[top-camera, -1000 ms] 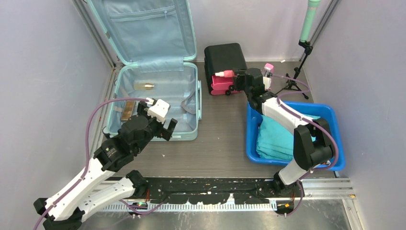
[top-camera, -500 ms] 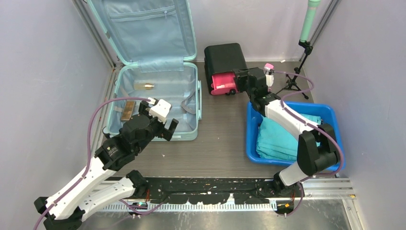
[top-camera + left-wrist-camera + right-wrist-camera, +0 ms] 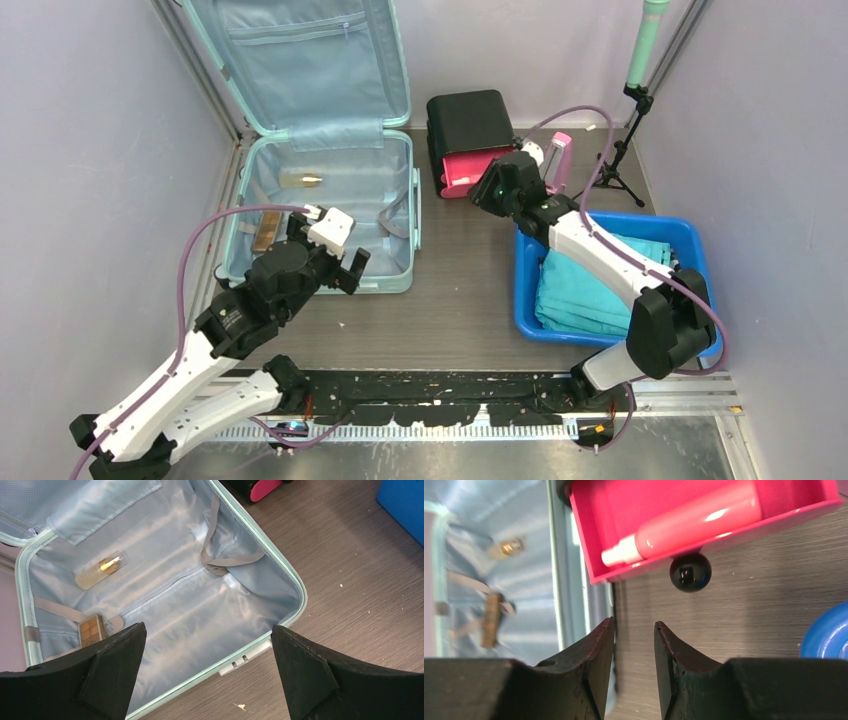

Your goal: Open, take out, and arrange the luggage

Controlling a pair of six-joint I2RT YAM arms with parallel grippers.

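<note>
Grey wood-grain desk (image 3: 460, 300) carries everything, with the two arms bolted at its near edge. Nearest, the left gripper (image 3: 206, 630) hangs over the near rim of the suitcase, its fingers (image 3: 115, 672) spread wide apart and holding nothing. To the right, a blue tub (image 3: 692, 236) sits by the right arm with folded teal cloth (image 3: 580, 290) in it. The mint-green suitcase (image 3: 413, 232) lies open on the left side of the desk, its base flat and its lid standing up against the back wall. On the pale blue lining lie a brown palette (image 3: 91, 631) near the left wall and, farther back, a small gold-capped bottle (image 3: 100, 570); grey straps lie loose across the base. The right gripper (image 3: 633, 630) hovers low over the desk between the suitcase and the tub, fingers (image 3: 596, 650) only a narrow gap apart with nothing between them. Just beyond them a pink drawer (image 3: 594, 540) stands pulled out of a black box (image 3: 470, 115), and a pink tube (image 3: 694, 522) lies inside it.
</note>
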